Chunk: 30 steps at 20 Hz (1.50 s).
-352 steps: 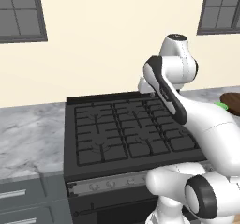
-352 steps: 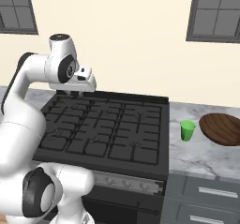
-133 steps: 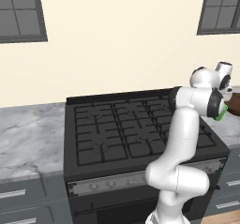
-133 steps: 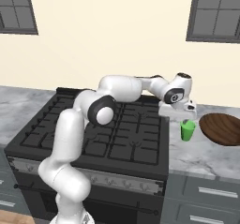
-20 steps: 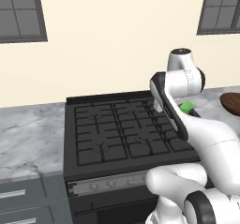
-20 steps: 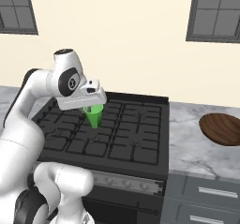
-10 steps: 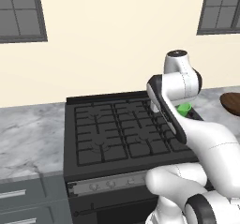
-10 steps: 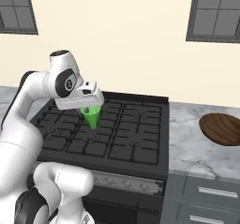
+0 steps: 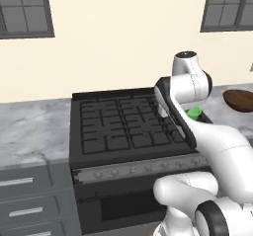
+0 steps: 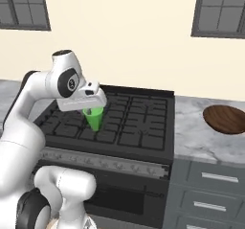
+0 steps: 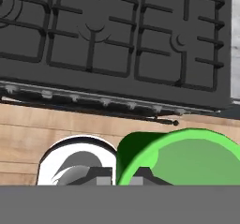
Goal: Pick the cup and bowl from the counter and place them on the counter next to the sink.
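The small green cup [image 10: 94, 118] hangs under my gripper [image 10: 94, 109], which is shut on its rim, above the floor just in front of the black stove. From the left base camera a bit of the cup [image 9: 194, 112] peeks out behind my arm. In the hand view the cup's green rim [image 11: 180, 156] fills the lower right, close to the camera. The dark wooden bowl [image 10: 226, 118] rests on the marble counter [image 10: 197, 142] right of the stove; the same bowl [image 9: 239, 99] shows at the right edge of the left base view. The sink is out of view.
The black gas stove [image 10: 126, 122] with raised grates lies just beyond the cup, its knob row [image 11: 103, 101] along the front. Marble counter [image 9: 32, 134] stretches left of the stove over grey drawers [image 9: 27, 200]. Windows [image 10: 221, 10] sit high on the cream wall.
My base has backed away from the stove, my arm holding the cup nearly still; the grip has not changed and the bowl stays where it was.
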{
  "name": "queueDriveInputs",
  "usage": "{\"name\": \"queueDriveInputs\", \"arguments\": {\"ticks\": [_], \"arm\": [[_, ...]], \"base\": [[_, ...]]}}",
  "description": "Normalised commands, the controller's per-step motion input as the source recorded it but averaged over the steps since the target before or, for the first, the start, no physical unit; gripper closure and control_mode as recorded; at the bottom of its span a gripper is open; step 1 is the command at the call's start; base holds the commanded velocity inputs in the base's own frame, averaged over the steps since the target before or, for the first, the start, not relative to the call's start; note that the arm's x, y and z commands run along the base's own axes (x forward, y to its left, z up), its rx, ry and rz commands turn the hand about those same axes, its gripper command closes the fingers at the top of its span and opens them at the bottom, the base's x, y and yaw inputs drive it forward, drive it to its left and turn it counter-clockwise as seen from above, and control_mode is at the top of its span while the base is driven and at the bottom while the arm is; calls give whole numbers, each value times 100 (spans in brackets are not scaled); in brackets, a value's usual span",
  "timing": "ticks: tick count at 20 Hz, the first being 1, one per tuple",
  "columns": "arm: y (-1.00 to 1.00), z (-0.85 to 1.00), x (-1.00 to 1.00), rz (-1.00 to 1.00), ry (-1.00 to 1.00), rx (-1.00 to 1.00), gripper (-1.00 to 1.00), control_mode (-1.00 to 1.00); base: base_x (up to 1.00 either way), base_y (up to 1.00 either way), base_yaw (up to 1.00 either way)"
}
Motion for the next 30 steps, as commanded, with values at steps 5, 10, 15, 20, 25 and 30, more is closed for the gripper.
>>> {"name": "queueDriveInputs", "arguments": {"ticks": [5, 10, 15, 20, 25, 30], "arm": [[0, 0, 0, 0, 0, 0, 100, 100], [0, 0, 0, 0, 0, 0, 100, 100], [0, 0, 0, 0, 0, 0, 100, 100], [0, 0, 0, 0, 0, 0, 100, 100], [0, 0, 0, 0, 0, 0, 100, 100], [0, 0, 0, 0, 0, 0, 100, 100]], "base": [[-70, 18, 10], [16, 0, 51], [0, 0, 100], [1, 0, 97], [0, 0, 90], [0, 0, 87]]}}
